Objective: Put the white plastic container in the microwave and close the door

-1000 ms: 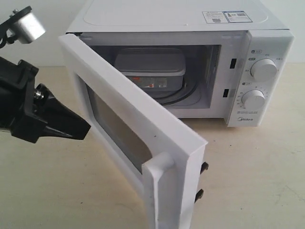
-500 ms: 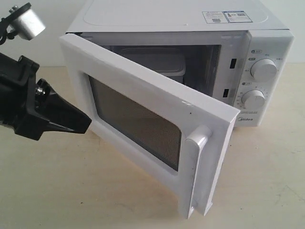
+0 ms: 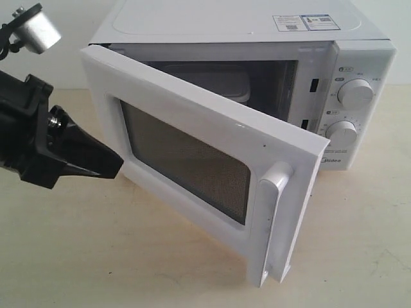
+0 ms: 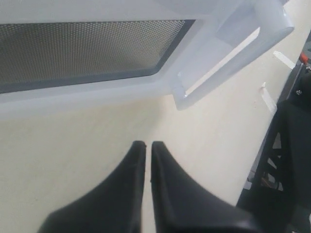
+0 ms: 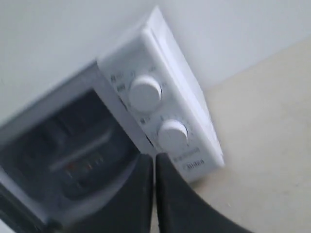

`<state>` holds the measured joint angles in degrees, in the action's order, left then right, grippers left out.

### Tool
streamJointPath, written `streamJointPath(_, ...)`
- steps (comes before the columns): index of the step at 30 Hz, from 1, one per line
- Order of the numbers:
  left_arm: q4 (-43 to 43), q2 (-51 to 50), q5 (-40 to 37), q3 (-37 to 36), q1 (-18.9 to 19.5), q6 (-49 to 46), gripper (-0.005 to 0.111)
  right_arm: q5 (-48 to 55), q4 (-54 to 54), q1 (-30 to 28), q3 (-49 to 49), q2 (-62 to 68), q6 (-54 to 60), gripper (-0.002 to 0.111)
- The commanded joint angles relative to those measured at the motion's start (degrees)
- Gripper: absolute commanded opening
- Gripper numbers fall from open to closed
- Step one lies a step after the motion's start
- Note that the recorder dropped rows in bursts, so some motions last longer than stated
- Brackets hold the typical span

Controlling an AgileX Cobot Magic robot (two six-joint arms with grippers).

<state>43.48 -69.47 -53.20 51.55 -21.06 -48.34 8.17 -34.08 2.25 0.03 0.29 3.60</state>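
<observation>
My jaws are clenched on nothing, left gripper (image 4: 146, 144) and right gripper (image 5: 154, 156) alike. The half-open door (image 3: 186, 122) hides most of the container (image 3: 221, 79) inside the microwave (image 3: 257, 25); only its lid edge shows.

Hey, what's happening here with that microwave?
A two-armed robot is working at a boxy white microwave. The translucent-white plastic container already sits inside. The white door with its dark window stands partly open, the left gripper, shut, close beside its outer face. The right gripper, also shut, holds nothing.
</observation>
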Motion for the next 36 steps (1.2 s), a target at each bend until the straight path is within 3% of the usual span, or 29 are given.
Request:
streamJointPath(1,2.96,-0.31,6.09,-0.16,-0.31,-4.59,0.004,-10.48,-11.04,-0.41,-0.03,-0.29,-0.9,0.0)
streamJointPath(7,11.32,-3.11,8.9,-0.16,-0.31,-11.06,0.004,-7.73,-13.11,-0.41,-0.03,-0.29,-3.11,0.0)
streamJointPath(12,13.6,-6.69,11.85,0.34,-0.31,-13.75,0.004,-7.05,-16.41,-0.41,-0.03,-0.29,-12.94,0.0)
streamJointPath(21,21.19,-12.11,14.7,5.6,-0.31,-21.2,0.004,-2.3,-16.68,-0.41,-0.03,-0.29,-13.62,0.0)
streamJointPath(31,22.19,-15.2,15.41,12.47,-0.31,-21.09,0.004,10.41,-16.68,-0.41,-12.47,-0.29,7.26,0.0)
streamJointPath(36,22.18,-14.86,11.98,15.15,-0.31,-19.82,0.004,25.35,-14.22,-0.41,-26.17,6.0,16.07,0.0)
